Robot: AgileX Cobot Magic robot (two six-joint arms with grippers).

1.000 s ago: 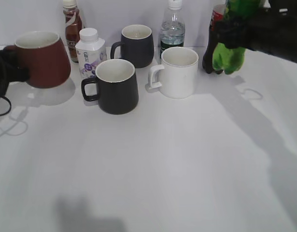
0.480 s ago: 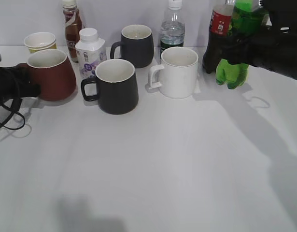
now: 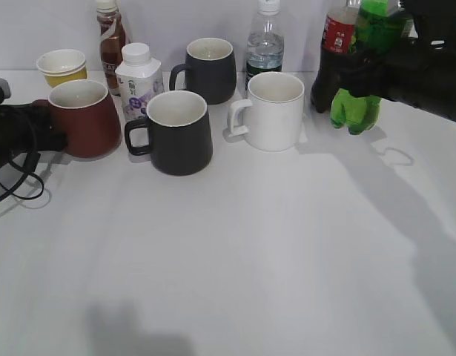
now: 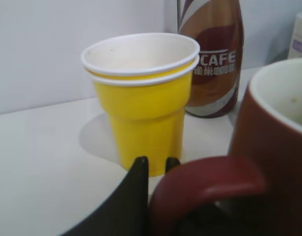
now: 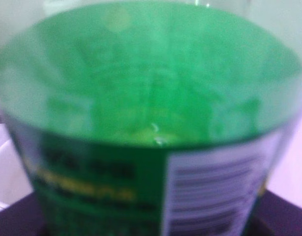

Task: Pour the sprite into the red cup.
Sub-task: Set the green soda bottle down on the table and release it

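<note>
Exterior view: a white table [image 3: 250, 259] is seen from a slant, with drinkware ranged along its far edge. At the right, the sprite [image 3: 357, 104] is held upright, gripped round its middle by the right gripper [image 3: 365, 67], just in front of a cola bottle [image 3: 333, 44] with a red label. In the right wrist view the green body and label of the sprite [image 5: 151, 123] fill the frame, and the jaws are clamped on it. At the far left, the red cup [image 3: 83, 119] stands on the table with its handle turned toward the left gripper [image 3: 38, 130]. In the left wrist view the dark finger [image 4: 133, 196] is seen touching the handle of the red cup [image 4: 268, 162], which is grasped. A white mug [image 3: 272, 111] stands near the middle, a black mug [image 3: 176, 133] to its left, and a second black mug [image 3: 209, 70] behind. A water bottle [image 3: 265, 44], a coffee bottle [image 3: 110, 37] and a white carton [image 3: 137, 80] are set along the back. A yellow paper cup [image 3: 62, 65] sits behind the red cup.
</note>
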